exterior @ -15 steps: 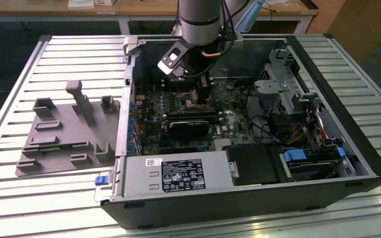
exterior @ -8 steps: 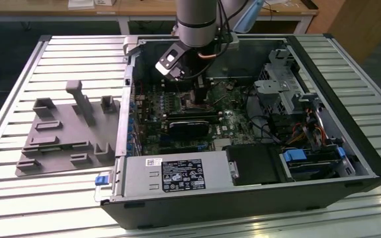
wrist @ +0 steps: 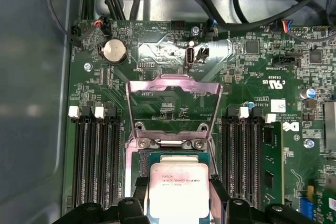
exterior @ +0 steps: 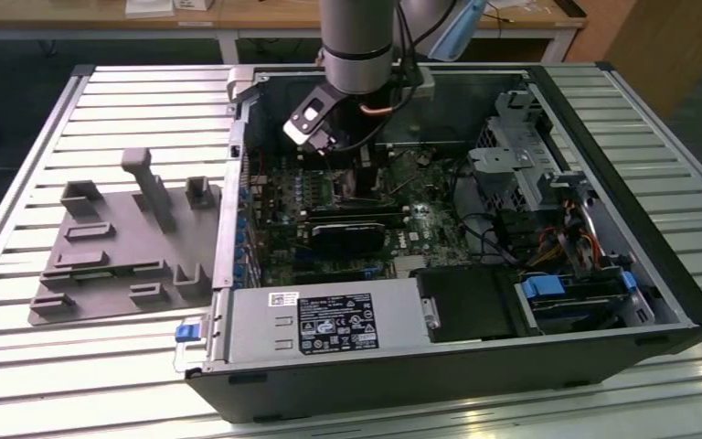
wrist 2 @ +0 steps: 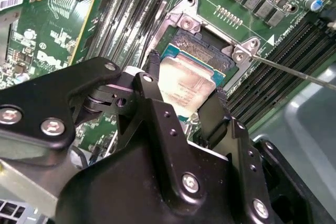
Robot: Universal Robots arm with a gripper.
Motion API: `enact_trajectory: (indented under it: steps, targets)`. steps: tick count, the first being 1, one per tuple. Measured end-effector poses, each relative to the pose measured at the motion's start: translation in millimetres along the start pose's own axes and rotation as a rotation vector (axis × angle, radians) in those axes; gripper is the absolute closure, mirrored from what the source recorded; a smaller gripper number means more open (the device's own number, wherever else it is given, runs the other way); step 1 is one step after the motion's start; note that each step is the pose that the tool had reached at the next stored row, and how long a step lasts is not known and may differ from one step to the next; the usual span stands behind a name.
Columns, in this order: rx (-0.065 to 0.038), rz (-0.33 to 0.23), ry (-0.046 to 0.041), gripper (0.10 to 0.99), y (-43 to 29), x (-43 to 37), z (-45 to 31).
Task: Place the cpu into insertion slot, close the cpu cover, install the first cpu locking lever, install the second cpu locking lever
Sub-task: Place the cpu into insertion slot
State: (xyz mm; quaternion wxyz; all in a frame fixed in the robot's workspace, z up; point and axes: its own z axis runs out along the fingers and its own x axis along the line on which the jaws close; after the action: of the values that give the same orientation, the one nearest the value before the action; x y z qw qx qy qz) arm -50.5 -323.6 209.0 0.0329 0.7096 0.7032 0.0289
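The cpu (wrist 2: 188,83) (wrist: 178,186), a flat silver-grey square, sits between my gripper's (wrist 2: 186,92) (wrist: 178,195) two black fingers (wrist 2: 153,74), which are shut on its opposite edges. It lies over the insertion slot (wrist 2: 206,41) (wrist: 142,163); whether it is seated I cannot tell. The cpu cover (wrist: 173,86), a thin metal frame, stands swung up behind the slot on its hinge. A thin wire locking lever (wrist 2: 294,72) sticks out past the slot's silvery rim (wrist 2: 187,22). In the exterior view the gripper (exterior: 348,165) reaches down into the open computer case.
Black memory slots (wrist: 94,163) (wrist: 244,161) flank the socket on both sides. The case (exterior: 643,229) holds a black cover panel (exterior: 351,236), a power supply (exterior: 326,325), a drive cage (exterior: 522,165) and cables. A grey fixture plate (exterior: 120,242) lies at the exterior view's left.
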Motion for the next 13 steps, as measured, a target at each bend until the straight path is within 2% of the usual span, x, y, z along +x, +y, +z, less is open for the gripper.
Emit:
enact_trajectory:
  steps: [13]
  targets:
    - [0.0, 0.003, -0.0002, 0.545, -3.3, 2.8, 8.6]
